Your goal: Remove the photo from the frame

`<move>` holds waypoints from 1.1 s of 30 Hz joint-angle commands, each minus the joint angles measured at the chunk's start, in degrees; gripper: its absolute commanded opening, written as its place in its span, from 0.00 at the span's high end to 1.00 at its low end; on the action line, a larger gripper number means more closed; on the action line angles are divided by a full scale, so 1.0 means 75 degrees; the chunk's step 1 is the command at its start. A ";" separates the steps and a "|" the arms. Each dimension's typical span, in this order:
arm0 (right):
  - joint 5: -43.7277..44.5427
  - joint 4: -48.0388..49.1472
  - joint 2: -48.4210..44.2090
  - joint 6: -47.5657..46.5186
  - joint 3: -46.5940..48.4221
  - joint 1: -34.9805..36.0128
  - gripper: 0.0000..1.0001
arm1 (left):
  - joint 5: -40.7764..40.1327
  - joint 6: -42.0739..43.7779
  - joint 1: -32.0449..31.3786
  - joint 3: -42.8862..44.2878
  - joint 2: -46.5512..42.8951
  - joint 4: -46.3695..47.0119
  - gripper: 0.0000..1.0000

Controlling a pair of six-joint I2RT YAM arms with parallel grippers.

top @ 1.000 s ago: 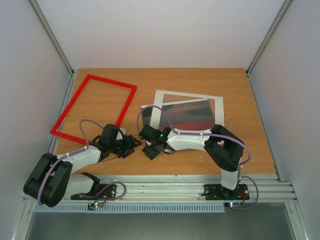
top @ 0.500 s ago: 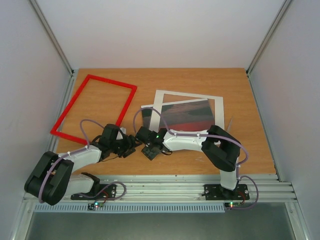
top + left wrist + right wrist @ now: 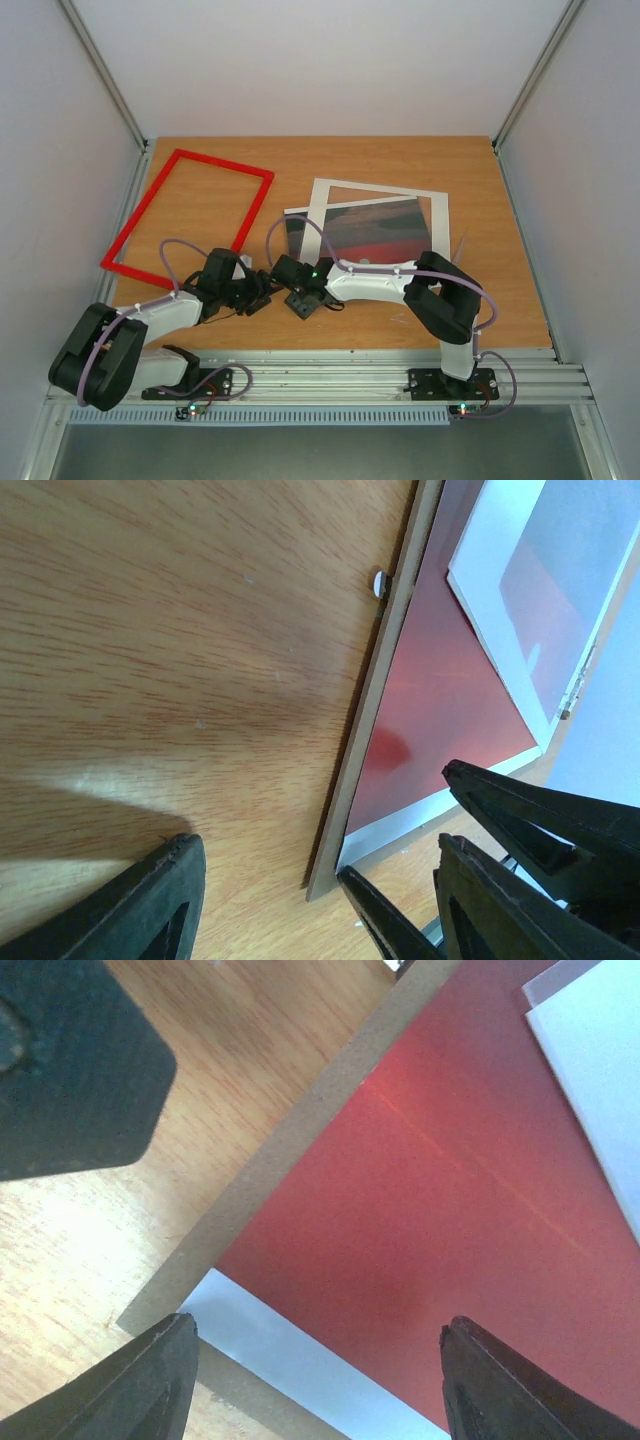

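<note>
Photo (image 3: 375, 235) and frame (image 3: 225, 164) lie well apart on the wooden table (image 3: 505, 285). Taking the arms' bases as six o'clock, the red frame sits flat out toward ten o'clock, with bare wood showing through its opening. The red sunset print is just right of the table's centre, toward two o'clock. It rests on a brown backing board (image 3: 300, 1130), and a white mat (image 3: 380, 187) lies skewed over its far part, so the print's near-left portion sticks out from under the mat at about eight o'clock.

Both arms reach low toward the middle of the table and meet just off that exposed corner. The left gripper (image 3: 318, 852) comes in from eight o'clock with its fingers (image 3: 165, 900) spread wide and nothing between them but the corner of the board. From here I cannot tell whether they touch it. A small metal tab (image 3: 380, 583) pokes out from the board's edge farther along.

The right gripper (image 3: 320, 1328) hangs over the same corner from the five o'clock side, its jaws likewise parted and gripping nothing. In its wrist view the print's white margin runs along the board's edge, and the dark bulk of the other gripper fills the eleven o'clock corner.
</note>
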 commanded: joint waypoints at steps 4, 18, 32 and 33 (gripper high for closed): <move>-0.0661 -0.0106 -0.0248 0.0091 0.0179 0.0034 0.28 | -0.0020 0.0062 0.0016 -0.0204 -0.0059 0.0051 0.36; -0.0841 -0.0563 0.0366 0.0151 0.0722 -0.0130 0.26 | -0.0033 0.0109 0.0012 -0.0205 -0.0235 -0.0083 0.36; -0.0833 -0.0834 0.0773 0.0289 0.0803 -0.0322 0.27 | -0.0009 0.0109 0.0016 -0.0208 -0.0223 -0.0056 0.36; -0.0850 -0.0834 0.0783 0.0292 0.0785 -0.0340 0.28 | -0.0009 0.0109 0.0020 -0.0208 -0.0233 -0.0060 0.36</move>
